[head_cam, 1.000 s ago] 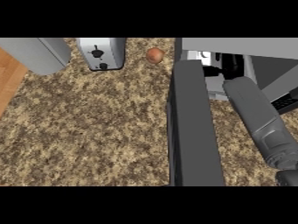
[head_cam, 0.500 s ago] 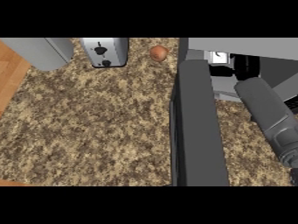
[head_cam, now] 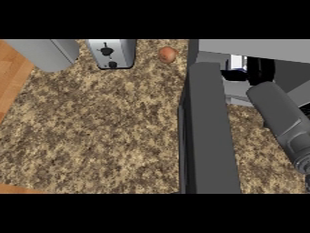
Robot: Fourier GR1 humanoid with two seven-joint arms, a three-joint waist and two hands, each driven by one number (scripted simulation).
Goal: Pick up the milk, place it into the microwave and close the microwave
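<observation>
View: head view, looking steeply down on the counter [head_cam: 103, 127].
Microwave: the microwave [head_cam: 271, 49] stands at upper right.
Door: the microwave door [head_cam: 207, 136] is swung fully open and runs as a dark slab toward the lower edge.
Milk: the milk [head_cam: 237, 63] is a white and blue carton at the mouth of the cavity, just behind the hinge end of the door.
Right hand: the right hand [head_cam: 262, 72] is a dark shape just beside the milk on its right. It cannot be told whether it is grasping the carton or released.
Right forearm: the right forearm [head_cam: 285, 123] slants from the lower right corner up into the cavity.
Left hand: not in view.
Change over the last second: the forearm has swung rightward, and the hand still shows right of the carton. The milk has moved rightward, away from the door.
Meaning: placing appears done or nearly so. Closing the door is not yet done.
Bystanders: toaster [head_cam: 113, 52], brown round item [head_cam: 167, 54] and grey canister [head_cam: 47, 53], well apart at the top.
</observation>
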